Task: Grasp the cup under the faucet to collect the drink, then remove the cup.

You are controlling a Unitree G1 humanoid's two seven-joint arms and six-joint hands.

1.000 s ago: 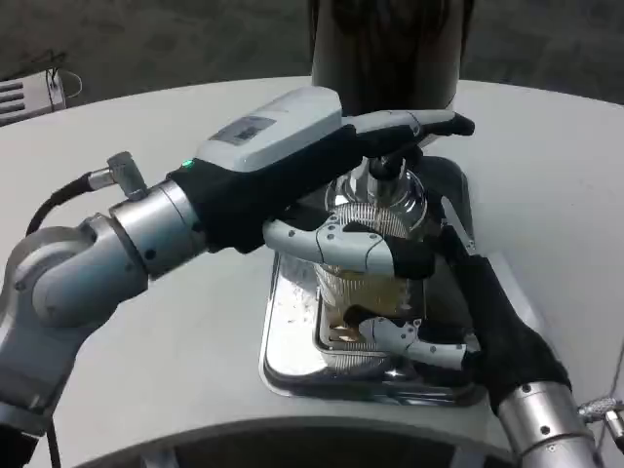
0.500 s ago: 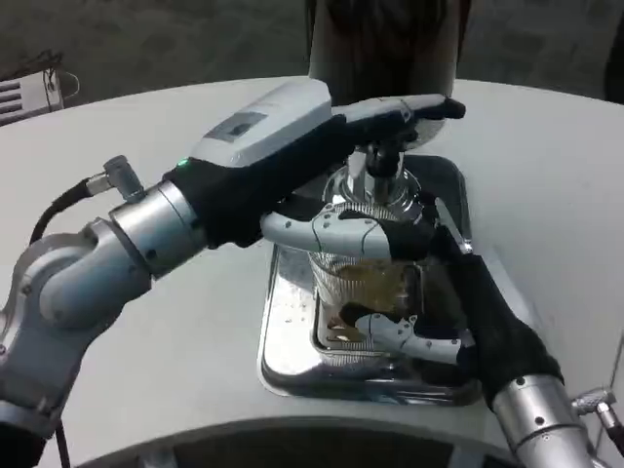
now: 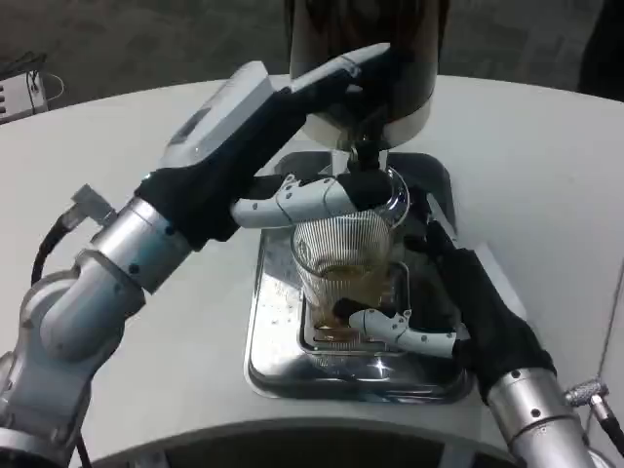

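A clear ribbed cup [image 3: 341, 255] with amber drink in its bottom stands on the metal drip tray [image 3: 276, 343], right under the faucet [image 3: 366, 156] of the dark dispenser [image 3: 366, 44]. My right hand [image 3: 466, 310] is open at the cup's right, its white fingers [image 3: 402, 330] spread near the cup's base. My left hand [image 3: 255, 132] reaches in from the left. Its upper fingers [image 3: 353, 60] lie against the dispenser body above the faucet. Its thumb [image 3: 310, 199] stretches across at the height of the cup's rim. Nothing is held in it.
The tray sits in the middle of the round white table [image 3: 117, 127], with the dispenser at its far end. A grey device [image 3: 19, 93] lies at the far left edge. My left forearm [image 3: 107, 283] crosses the table's left half.
The whole picture has shifted, so the camera moved. My left hand's upper fingers have risen from the faucet's top to the dispenser body. My right hand is still open beside the cup.
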